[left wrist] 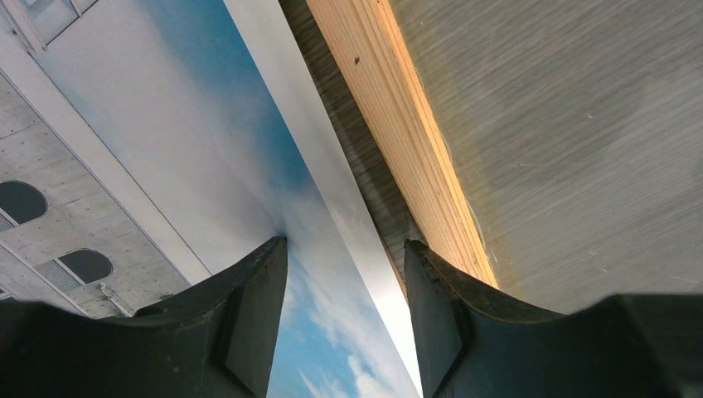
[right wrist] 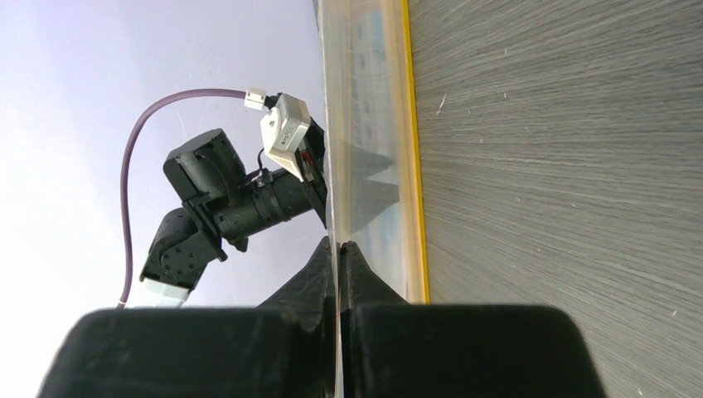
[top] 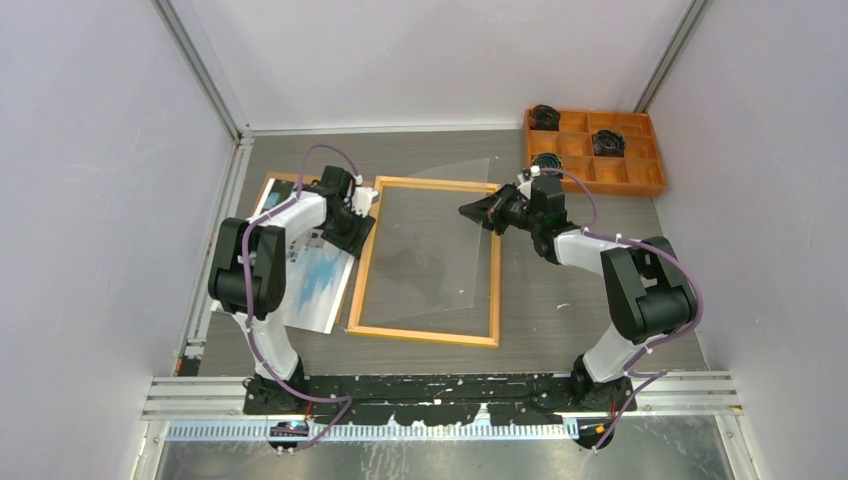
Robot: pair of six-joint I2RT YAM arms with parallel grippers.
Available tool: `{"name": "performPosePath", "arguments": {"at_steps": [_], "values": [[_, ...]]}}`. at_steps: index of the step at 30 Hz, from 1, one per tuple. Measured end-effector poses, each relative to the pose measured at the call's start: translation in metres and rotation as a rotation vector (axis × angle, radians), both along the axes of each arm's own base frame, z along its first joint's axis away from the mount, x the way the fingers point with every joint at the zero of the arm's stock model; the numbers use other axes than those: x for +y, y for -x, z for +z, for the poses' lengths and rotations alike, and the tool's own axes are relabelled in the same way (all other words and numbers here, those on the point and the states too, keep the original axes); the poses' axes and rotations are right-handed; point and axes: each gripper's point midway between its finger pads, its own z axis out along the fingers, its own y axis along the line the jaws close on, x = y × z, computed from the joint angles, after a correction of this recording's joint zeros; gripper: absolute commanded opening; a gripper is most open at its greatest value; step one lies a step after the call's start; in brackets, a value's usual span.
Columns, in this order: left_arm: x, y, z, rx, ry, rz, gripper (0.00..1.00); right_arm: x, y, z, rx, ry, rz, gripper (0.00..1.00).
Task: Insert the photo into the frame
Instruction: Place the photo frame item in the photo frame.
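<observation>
Top external view: an orange tray (top: 600, 188) holds small dark objects (top: 607, 141) in three compartments. The blue-sky photo (top: 315, 285) lies flat just left of the frame (top: 425, 334), left gripper (top: 350, 235) spread over its edge; right gripper (top: 470, 212) pinches a clear sheet (top: 430, 235).

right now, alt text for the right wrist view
The right gripper is shut on the edge of a clear sheet, seen edge-on. Beside it runs the frame's yellow border on a grey table, with the left arm behind.
</observation>
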Motion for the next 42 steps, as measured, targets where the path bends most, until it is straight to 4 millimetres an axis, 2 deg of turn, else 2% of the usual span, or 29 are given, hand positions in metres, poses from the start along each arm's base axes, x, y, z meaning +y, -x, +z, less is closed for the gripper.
{"name": "performPosePath", "arguments": {"at_steps": [9, 19, 37, 42], "values": [[0.000, 0.000, 0.000, 0.000, 0.000, 0.001, 0.55, 0.004, 0.001, 0.005, -0.007, -0.008, -0.002, 0.01], [-0.004, 0.001, 0.001, 0.007, 0.024, -0.002, 0.55, 0.015, 0.018, 0.029, -0.050, 0.017, 0.018, 0.01], [-0.004, 0.001, 0.001, 0.007, 0.025, -0.003, 0.55, -0.008, 0.016, -0.013, 0.049, 0.206, -0.085, 0.01], [-0.004, 0.002, 0.001, 0.006, 0.026, -0.002, 0.55, -0.009, 0.015, -0.016, 0.084, 0.205, -0.103, 0.01]]}}
